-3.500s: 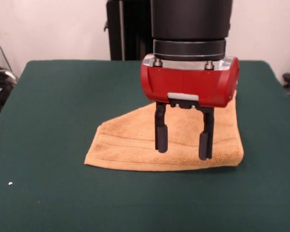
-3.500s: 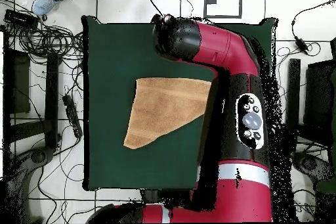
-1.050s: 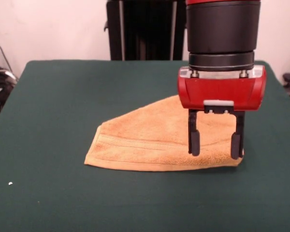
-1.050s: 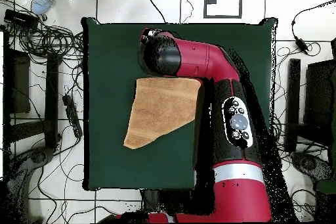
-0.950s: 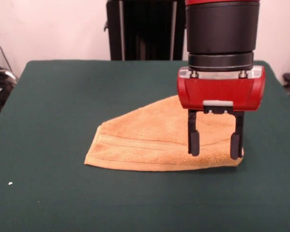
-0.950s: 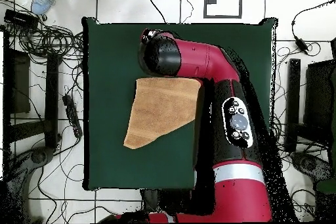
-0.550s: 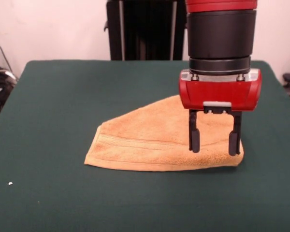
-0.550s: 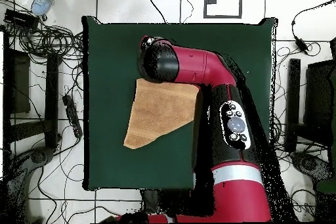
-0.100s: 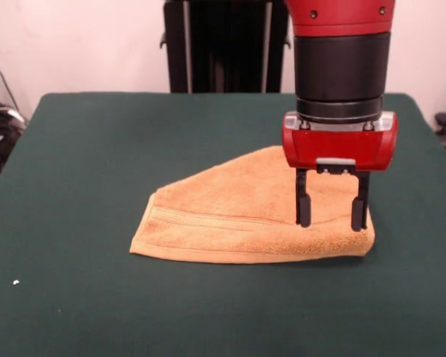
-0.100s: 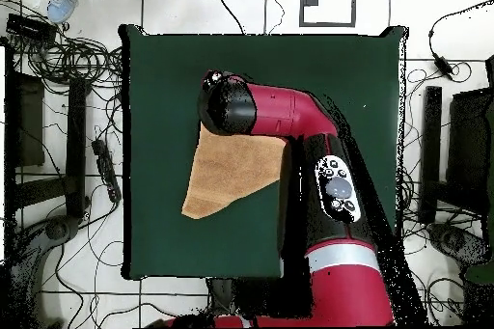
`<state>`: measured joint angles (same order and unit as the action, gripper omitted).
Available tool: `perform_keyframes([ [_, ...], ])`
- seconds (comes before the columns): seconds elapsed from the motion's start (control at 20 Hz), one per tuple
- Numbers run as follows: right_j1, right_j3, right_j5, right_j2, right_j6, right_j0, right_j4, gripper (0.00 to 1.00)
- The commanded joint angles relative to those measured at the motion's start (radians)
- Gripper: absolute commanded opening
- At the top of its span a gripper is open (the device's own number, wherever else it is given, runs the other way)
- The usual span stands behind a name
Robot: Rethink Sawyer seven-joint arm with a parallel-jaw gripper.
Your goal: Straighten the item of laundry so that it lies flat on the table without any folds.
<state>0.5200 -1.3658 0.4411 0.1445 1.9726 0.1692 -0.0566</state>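
I've brought the gripper lower and slightly back over the towel's right corner. Nearest me, the orange-tan towel lies folded diagonally on the green table. Behind its front edge, my open fingers straddle the corner, ready to pinch.

Towel corner under fingers hidden overhead by arm. Arm cut off at front view's top. Fingertip contact with towel unclear.

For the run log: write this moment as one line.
claw: open, over towel's corner | towel: folded over, not flat | table: green cloth | step: grasp not yet made
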Motion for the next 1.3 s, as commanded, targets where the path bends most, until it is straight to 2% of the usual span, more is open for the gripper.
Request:
perform_keyframes([
  [0.05,-0.032,-0.160,-0.039,0.088,0.136,-0.035,0.027,1.00],
  [1.3,-0.187,-0.120,-0.230,0.088,0.174,-0.050,0.041,1.00],
])
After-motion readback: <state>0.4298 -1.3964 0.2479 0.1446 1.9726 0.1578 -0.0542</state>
